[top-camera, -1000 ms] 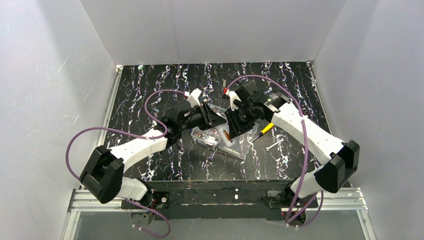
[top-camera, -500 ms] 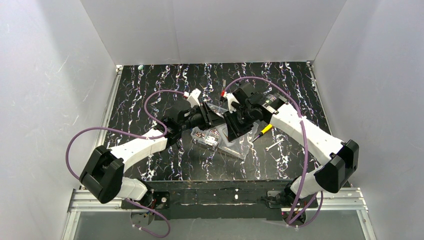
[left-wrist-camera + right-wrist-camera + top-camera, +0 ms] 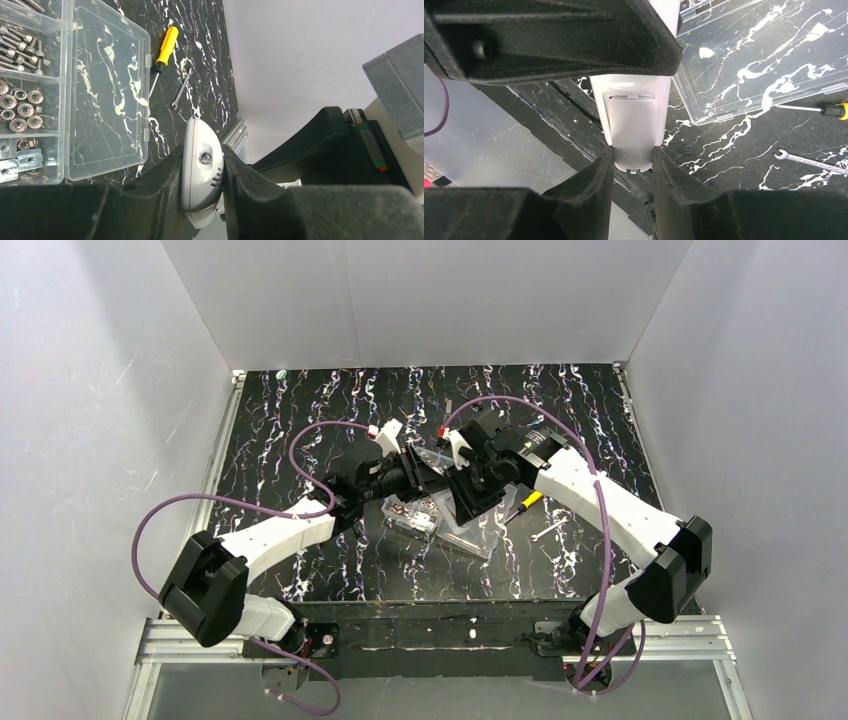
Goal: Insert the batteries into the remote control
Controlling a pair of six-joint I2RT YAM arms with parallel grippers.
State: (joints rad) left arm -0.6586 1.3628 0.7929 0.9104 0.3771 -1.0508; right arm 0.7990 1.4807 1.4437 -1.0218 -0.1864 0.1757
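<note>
Remote control [image 3: 631, 125]: held off the table [image 3: 300, 410] between the two arms, gripped by the left one only. Rear face toward the right wrist camera; battery cover [image 3: 632, 117] held at its recess, not yet seated, latch tab at the upper edge. No batteries in sight in any view.

Right gripper [image 3: 632, 152]: fingers pinched on the battery cover's near end, one on each long side. Left gripper [image 3: 201, 155]: clamped tight on the remote's far end, the remote seen edge-on between its pads, a small screw showing on the white shell.

From overhead both grippers meet nose to nose at mid-table, above the clear box [image 3: 410, 512].

Around: box open, compartments of screws and flanged nuts [image 3: 20, 102], its lid [image 3: 107, 100] lying flat beside it. Yellow-handled screwdriver [image 3: 165, 47] just past the lid's edge; small wrench [image 3: 182, 89] near it, apart, on the black marbled surface.
</note>
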